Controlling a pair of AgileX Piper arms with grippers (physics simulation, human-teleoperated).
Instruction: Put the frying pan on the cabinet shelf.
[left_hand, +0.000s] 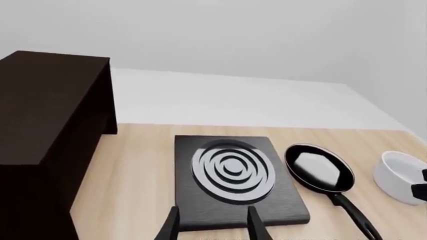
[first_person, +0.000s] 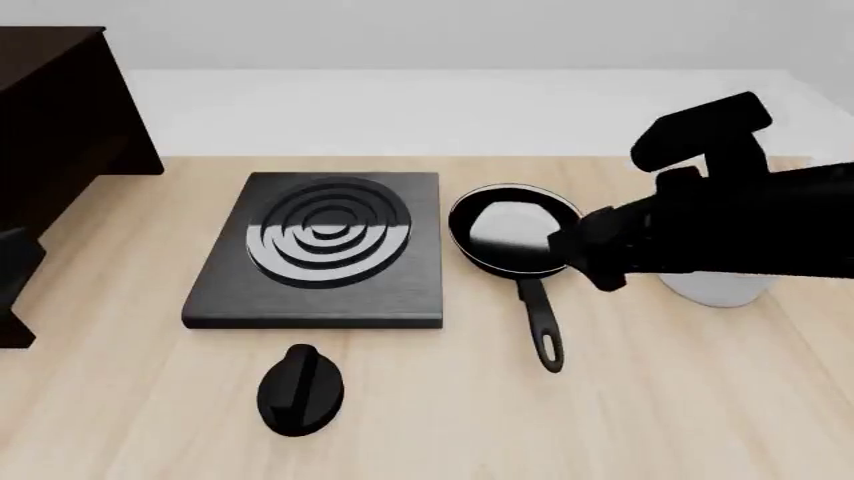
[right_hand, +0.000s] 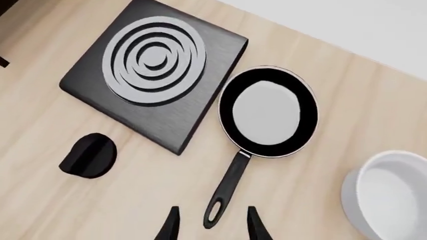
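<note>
The frying pan (first_person: 505, 232) lies flat on the table just right of the stove plate, its long handle (first_person: 539, 322) pointing toward the near edge. It also shows in the right wrist view (right_hand: 268, 111) and the left wrist view (left_hand: 319, 168). My right gripper (right_hand: 213, 227) is open above the handle's holed end (right_hand: 215, 212), which shows between the fingers, untouched. My left gripper (left_hand: 213, 227) is open and empty, facing the stove plate's near edge. The dark cabinet (first_person: 60, 110) stands at the far left, and it also shows in the left wrist view (left_hand: 47, 110). Its shelf boards are not clearly visible.
The square black stove plate (first_person: 320, 250) with rings lies mid-table. A white bowl (right_hand: 390, 195) stands right of the pan, mostly hidden behind my right arm (first_person: 727, 225) in the front view. A small black knob-like object (first_person: 304, 388) sits in front of the stove plate.
</note>
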